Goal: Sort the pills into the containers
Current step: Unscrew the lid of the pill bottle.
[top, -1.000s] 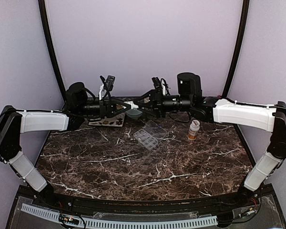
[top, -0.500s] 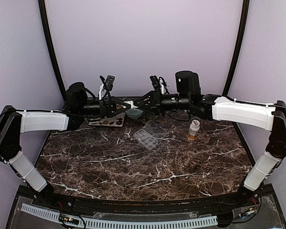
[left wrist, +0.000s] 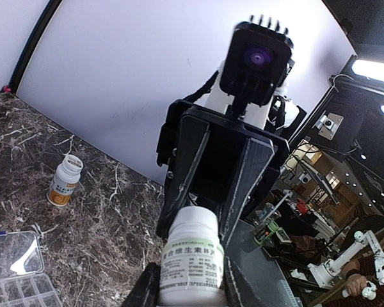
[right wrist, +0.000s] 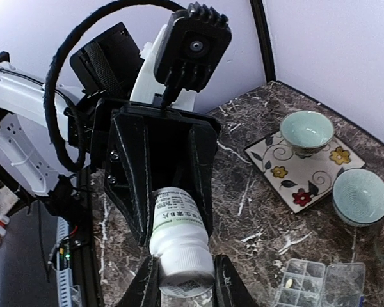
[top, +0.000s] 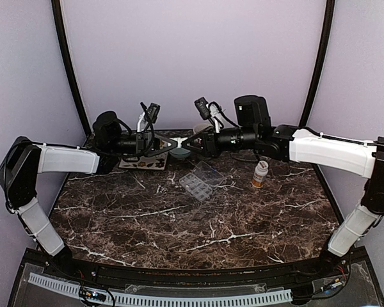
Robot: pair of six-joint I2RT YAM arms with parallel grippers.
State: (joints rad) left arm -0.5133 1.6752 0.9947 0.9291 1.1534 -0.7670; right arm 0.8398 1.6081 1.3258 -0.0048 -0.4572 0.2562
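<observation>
The left gripper point(left wrist: 191, 291) and right gripper point(right wrist: 184, 283) are both clamping one small white labelled plastic pill bottle point(right wrist: 178, 220), holding it aloft between them.

You had a counter point(top: 179, 224) of dark, glossy marble-look stone veined white. Your left claw point(left wrist: 191, 293) and right claw point(right wrist: 184, 284) were matt black plastic. The white pill bottle point(left wrist: 191, 256) was smooth plastic with a paper label, and the organiser box point(top: 202, 181) was clear plastic.

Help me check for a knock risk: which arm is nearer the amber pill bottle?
Right. The right arm reaches across high up in front of the amber pill bottle; the left arm is over the table's left side, well away from it.
</observation>
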